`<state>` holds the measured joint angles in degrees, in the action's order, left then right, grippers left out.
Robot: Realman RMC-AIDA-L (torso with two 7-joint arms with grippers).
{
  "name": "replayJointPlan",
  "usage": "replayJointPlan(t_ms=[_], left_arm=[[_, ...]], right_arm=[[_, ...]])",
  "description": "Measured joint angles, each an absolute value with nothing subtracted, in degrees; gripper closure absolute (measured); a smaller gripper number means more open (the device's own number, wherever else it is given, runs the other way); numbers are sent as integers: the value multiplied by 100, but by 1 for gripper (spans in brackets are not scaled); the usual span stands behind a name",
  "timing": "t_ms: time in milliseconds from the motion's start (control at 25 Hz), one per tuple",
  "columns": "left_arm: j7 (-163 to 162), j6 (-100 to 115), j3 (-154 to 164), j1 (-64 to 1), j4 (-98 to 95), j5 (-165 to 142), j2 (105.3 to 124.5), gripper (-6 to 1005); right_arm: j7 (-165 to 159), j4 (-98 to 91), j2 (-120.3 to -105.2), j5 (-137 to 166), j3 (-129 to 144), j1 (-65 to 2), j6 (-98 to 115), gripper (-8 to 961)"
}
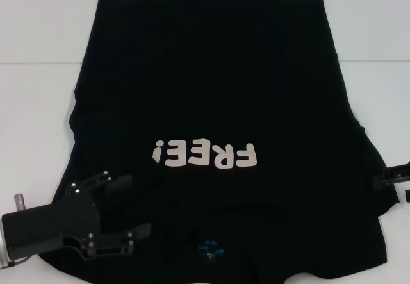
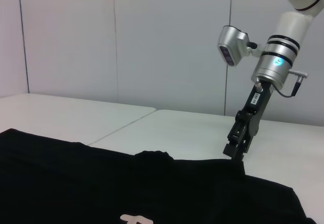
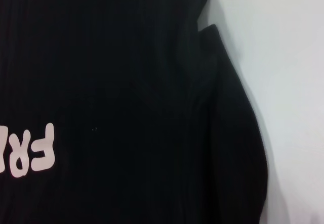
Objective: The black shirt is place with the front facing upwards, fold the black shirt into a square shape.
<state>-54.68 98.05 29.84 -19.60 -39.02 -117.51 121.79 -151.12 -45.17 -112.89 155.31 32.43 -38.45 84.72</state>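
My left gripper (image 1: 125, 213) lies low at my near left, its two fingers spread wide apart and pointing right. My right gripper (image 2: 236, 151) reaches down from a steeply tilted wrist at my right.

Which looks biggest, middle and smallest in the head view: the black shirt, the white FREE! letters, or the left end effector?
1. Large black cloth shirt.
2. Black metal left end effector, nearer the camera, so unsure.
3. Chunky white FREE! letters.
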Motion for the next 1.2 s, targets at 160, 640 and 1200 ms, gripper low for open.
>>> replayJointPlan(t_ms=[160, 640, 1200], left_arm=[[-5467, 9794, 2977, -1963, -3902, -11740, 12182, 73], [-5466, 9773, 2963, -1959, -3860, -11717, 12172, 73], [-5467, 9764, 2955, -1968, -3832, -11702, 12174, 73]], right_arm=[[-15113, -4491, -11290, 15508, 3326, -3885, 8410, 22], [-15108, -4257, -11317, 15512, 3437, -4038, 8232, 31], [-15106, -4231, -11339, 15524, 3573, -4078, 8148, 72]])
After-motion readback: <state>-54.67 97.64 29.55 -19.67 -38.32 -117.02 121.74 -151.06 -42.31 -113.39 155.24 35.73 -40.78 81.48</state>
